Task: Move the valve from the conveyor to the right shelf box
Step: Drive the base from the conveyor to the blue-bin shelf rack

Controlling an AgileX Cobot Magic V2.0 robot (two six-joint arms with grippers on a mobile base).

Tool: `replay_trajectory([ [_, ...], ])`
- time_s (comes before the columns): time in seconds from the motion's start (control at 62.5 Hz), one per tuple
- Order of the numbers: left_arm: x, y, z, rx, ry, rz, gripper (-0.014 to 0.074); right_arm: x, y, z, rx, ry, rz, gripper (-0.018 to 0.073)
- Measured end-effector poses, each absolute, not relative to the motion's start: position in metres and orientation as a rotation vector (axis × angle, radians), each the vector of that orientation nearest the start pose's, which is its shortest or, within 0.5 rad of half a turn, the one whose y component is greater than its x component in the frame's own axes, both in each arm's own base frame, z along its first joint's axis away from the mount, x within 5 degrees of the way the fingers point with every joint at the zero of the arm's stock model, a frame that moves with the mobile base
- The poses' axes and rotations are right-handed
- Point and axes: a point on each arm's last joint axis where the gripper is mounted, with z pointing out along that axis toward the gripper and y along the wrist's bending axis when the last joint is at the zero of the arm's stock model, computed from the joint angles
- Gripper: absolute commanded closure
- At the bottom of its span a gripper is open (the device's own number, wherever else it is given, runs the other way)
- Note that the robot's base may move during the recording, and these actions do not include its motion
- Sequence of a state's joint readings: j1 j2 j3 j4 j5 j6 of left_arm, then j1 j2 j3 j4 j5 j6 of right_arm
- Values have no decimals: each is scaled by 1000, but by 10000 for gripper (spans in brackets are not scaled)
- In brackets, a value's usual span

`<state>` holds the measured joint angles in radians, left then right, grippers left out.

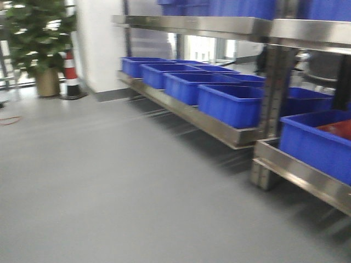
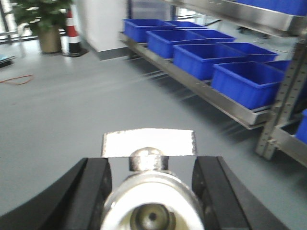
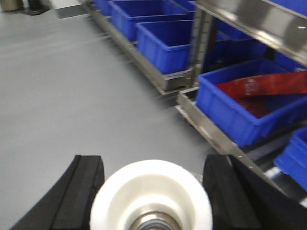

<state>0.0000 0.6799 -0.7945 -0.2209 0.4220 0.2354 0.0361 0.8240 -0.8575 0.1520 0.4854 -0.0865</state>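
In the left wrist view, a shiny metal valve (image 2: 151, 201) with a flat silver handle (image 2: 148, 142) sits between the black fingers (image 2: 93, 187) of my left gripper (image 2: 152, 160), which is shut on it. In the right wrist view, my right gripper (image 3: 153, 160) is shut on a second valve (image 3: 151, 196) that shows a round white face with a metal centre. Both hang above the grey floor. Blue shelf boxes (image 1: 233, 104) line the low steel shelf (image 1: 219, 129) to the right. The conveyor is out of view.
One blue box (image 3: 249, 103) at the right holds something red. Steel shelf posts (image 1: 271, 109) stand between the bays, with an upper shelf (image 1: 219, 24) above. A potted plant (image 1: 44, 49) and a striped cone (image 1: 70, 74) stand at the far left. The floor (image 1: 109, 181) is grey.
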Motion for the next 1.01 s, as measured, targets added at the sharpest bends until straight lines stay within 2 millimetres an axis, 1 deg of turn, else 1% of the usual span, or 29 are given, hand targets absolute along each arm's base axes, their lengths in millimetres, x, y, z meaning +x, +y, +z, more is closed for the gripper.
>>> replay_trajectory([
  [1.008, 135, -8, 383, 94, 1781, -56, 707, 167, 12, 376, -36, 1931, 125, 724],
])
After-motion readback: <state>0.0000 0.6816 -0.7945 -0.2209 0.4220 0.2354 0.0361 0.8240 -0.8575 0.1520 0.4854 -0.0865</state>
